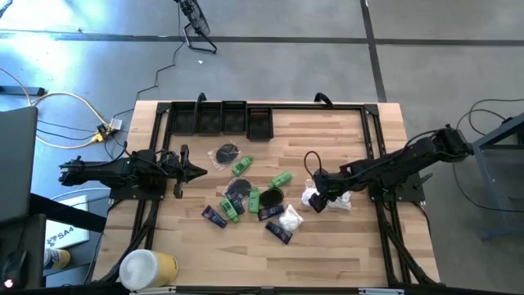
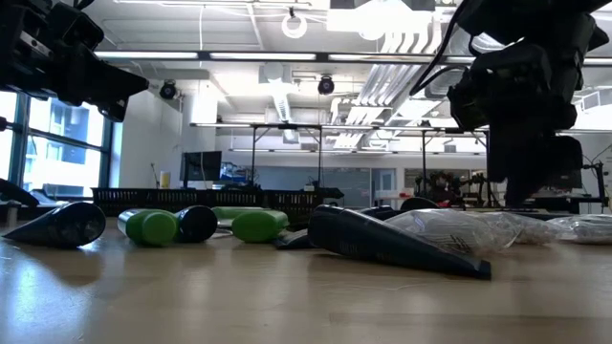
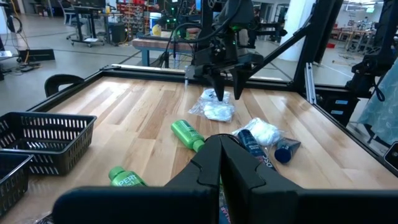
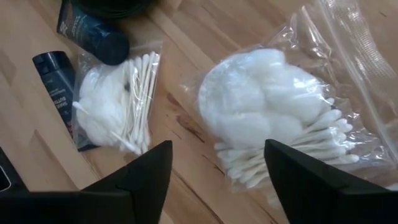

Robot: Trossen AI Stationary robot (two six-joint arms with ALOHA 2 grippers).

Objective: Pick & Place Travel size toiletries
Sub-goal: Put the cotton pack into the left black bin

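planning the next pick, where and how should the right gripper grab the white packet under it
Grip the white packet across its bulging middle, the cotton-pad mound, coming straight down from above. It lies flat on the table, and the right gripper hovers over it, fingers open on either side. The loose clear plastic edges would probably slip.
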